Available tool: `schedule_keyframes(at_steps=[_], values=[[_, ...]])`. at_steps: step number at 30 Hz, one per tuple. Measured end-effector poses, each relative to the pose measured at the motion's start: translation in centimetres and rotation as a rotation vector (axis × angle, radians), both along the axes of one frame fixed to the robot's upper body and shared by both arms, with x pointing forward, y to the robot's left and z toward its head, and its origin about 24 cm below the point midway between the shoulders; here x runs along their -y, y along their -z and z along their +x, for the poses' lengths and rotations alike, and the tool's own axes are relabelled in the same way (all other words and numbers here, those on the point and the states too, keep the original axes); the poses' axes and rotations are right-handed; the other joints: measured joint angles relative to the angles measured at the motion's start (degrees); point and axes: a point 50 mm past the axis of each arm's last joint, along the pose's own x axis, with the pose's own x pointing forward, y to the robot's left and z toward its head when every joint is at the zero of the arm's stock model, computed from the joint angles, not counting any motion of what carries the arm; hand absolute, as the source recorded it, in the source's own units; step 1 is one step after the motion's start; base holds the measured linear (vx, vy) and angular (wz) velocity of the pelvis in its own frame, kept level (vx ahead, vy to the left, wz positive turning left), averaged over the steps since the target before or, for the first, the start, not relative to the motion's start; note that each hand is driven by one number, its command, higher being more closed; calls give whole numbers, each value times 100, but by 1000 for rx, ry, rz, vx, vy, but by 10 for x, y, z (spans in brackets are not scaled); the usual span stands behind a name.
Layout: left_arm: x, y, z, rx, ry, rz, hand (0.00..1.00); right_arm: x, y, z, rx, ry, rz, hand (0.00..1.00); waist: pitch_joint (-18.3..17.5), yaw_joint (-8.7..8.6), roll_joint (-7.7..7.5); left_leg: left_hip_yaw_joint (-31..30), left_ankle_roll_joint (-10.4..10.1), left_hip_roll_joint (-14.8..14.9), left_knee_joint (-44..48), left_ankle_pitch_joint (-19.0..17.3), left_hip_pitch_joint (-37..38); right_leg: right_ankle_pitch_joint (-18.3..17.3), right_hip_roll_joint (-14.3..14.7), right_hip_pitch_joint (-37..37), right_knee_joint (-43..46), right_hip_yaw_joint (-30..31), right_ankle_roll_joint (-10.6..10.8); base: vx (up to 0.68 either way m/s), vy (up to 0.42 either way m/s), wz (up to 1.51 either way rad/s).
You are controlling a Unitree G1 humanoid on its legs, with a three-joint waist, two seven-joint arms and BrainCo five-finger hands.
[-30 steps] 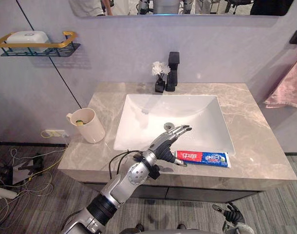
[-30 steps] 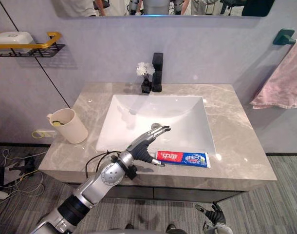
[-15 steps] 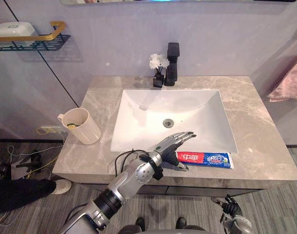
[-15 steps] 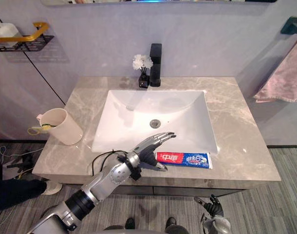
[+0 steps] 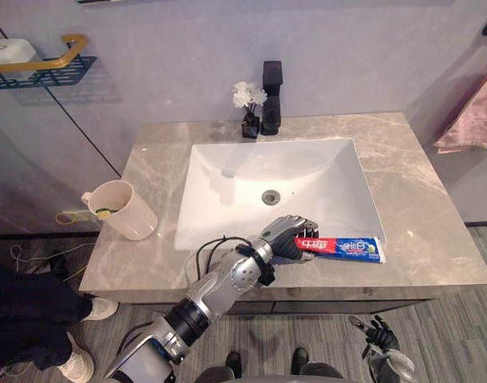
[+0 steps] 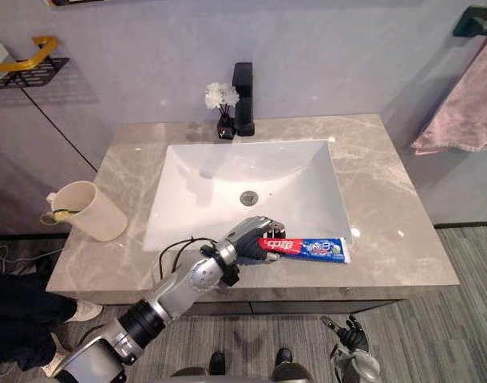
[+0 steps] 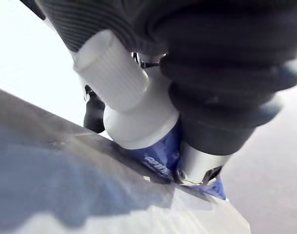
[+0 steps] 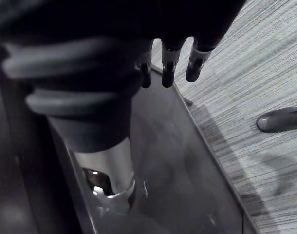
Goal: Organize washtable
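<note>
Grey veined stone is seen across the counter (image 5: 435,215). At its left end a cream cup (image 5: 128,215) is stood upright with its mouth open, and it is judged the likely holder for a tube. In the middle a white sink (image 5: 251,171) is set, with a small flower vase (image 5: 249,124) and a black tap (image 5: 271,96) behind it.

Just in front of the sink, the left robot hand (image 5: 287,238) is clenched round the cap end of the toothpaste (image 5: 351,248), which is laid flat along the counter's front strip. That end is presumably taken because it is the stiffest part and lies nearest the reaching arm. In the left wrist view the white cap (image 7: 109,70) is seen pinned in the grasp, while the tube's body is rested on the stone.

The right robot hand (image 5: 379,331) is hung low by the cabinet, fingers relaxed, with nothing held. A pink towel (image 5: 471,120) is hung at the far right.
</note>
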Motion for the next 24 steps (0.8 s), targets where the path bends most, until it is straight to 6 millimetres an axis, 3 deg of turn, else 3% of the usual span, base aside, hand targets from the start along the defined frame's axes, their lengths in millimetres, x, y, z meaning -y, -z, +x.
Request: schedule_keyframes(at_steps=[5, 11, 16, 24], values=[[-4, 1, 1, -5, -17, -12, 100, 4, -3, 6, 33, 47, 14, 0, -1, -49, 5, 131, -1, 3, 0, -2, 43, 0, -5, 2, 0, 117, 0, -7, 19, -10], [-11, -5, -7, -28, -46, -109, 100, 13, -2, -5, 42, 169, 35, 0, -12, -49, 34, 236, 0, 15, -1, -4, 73, 2, -1, -6, 2, 214, 2, -19, 11, -7], [-9, -32, -9, 22, -47, -243, 100, 17, 1, -19, 35, 242, 54, 0, -37, -26, 72, 270, 4, 20, 6, -7, 5, 1, -1, -119, 63, 280, 1, -20, 11, -6], [-30, -69, -6, 108, -141, -459, 100, 38, -3, -41, 62, 457, 43, 0, -49, 99, 82, 478, 22, 38, 21, -18, 75, 0, 2, -207, 199, 506, 0, -31, 11, -13]])
